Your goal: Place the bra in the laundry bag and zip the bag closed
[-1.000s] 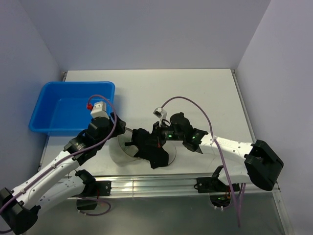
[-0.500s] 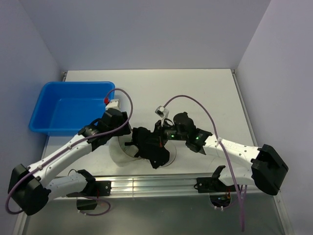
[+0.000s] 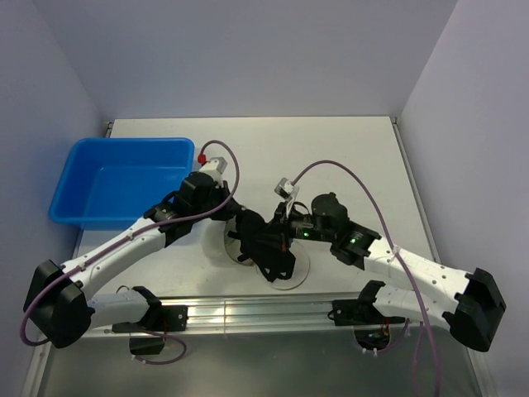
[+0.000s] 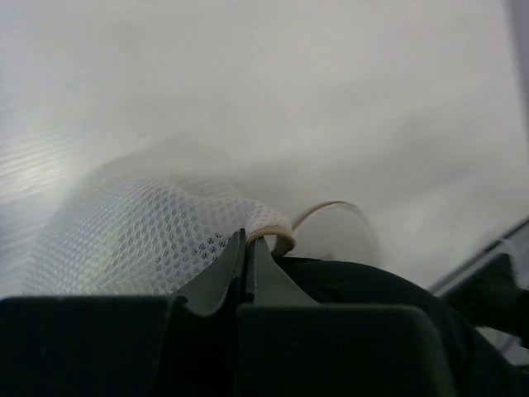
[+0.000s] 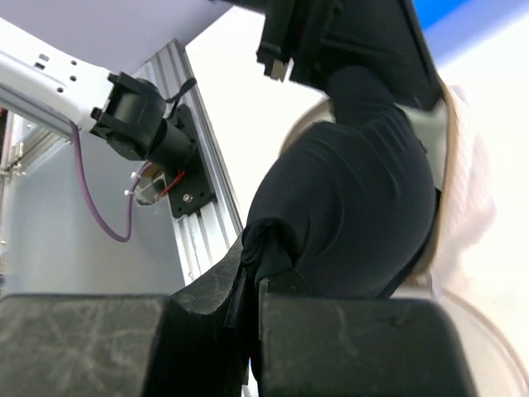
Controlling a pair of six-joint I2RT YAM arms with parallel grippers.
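white mesh of the laundry bag (image 4: pixel 149 231) fills the lower left of the left wrist view, and its tan rim (image 4: pixel 318 211) curls up in the middle of that frame. the left pincer (image 4: pixel 246 244) is closed, its two tips pressed together on the mesh right at that rim. in the overhead view the bag (image 3: pixel 302 263) lies in the lower centre of the frame on the pale desk (image 3: pixel 347 157), mostly covered by a black cloth (image 3: pixel 264 248). the left pincer (image 3: pixel 234 217) reaches it from the left and the right pincer (image 3: pixel 281 234) from the right, both close together over the bag. the right pincer (image 5: pixel 252 277) is closed, pinching a bunched fold of the black cloth (image 5: pixel 347 207), which hangs against the bag's rim (image 5: pixel 442 165) at the right of that frame. a blue tub (image 3: pixel 74 178) sits at the left of the overhead frame, well apart from the bag. i cannot make out the bra in any view.
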